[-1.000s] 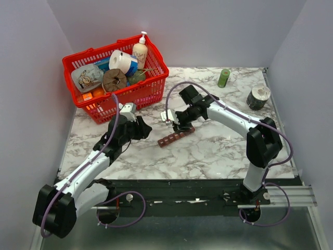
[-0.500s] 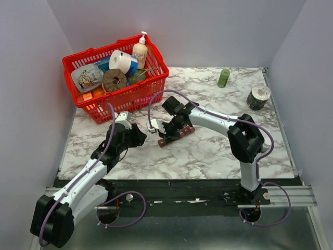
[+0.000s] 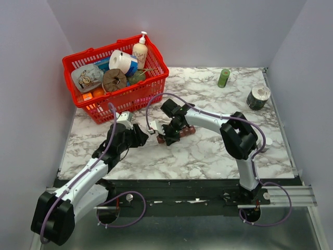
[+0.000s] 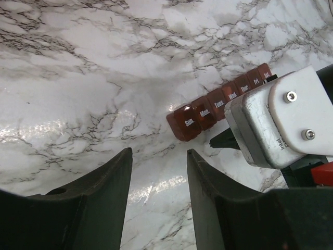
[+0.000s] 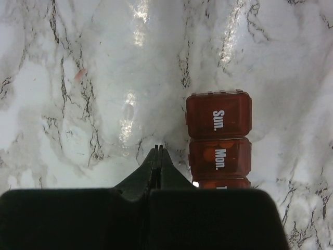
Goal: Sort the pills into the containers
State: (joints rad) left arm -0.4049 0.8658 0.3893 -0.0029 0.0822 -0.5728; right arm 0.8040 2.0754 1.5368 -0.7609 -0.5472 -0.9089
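The containers are a dark red-brown strip of day-marked compartments lying on the marble table, also in the left wrist view. The Sun. and Mon. lids are down, and orange pills show through the Mon. lid. My right gripper is shut with nothing in it, its tips on the table just beside the Mon. compartment; in the top view it covers the strip's left end. My left gripper is open and holds nothing, a short way from the Sun. end.
A red mesh basket full of household items stands at the back left. A green bottle and a roll of tape are at the back right. A small pinkish speck lies on the marble.
My right gripper has shut and moved left along the strip to its Sun. end. The left arm has edged a little closer to the strip.
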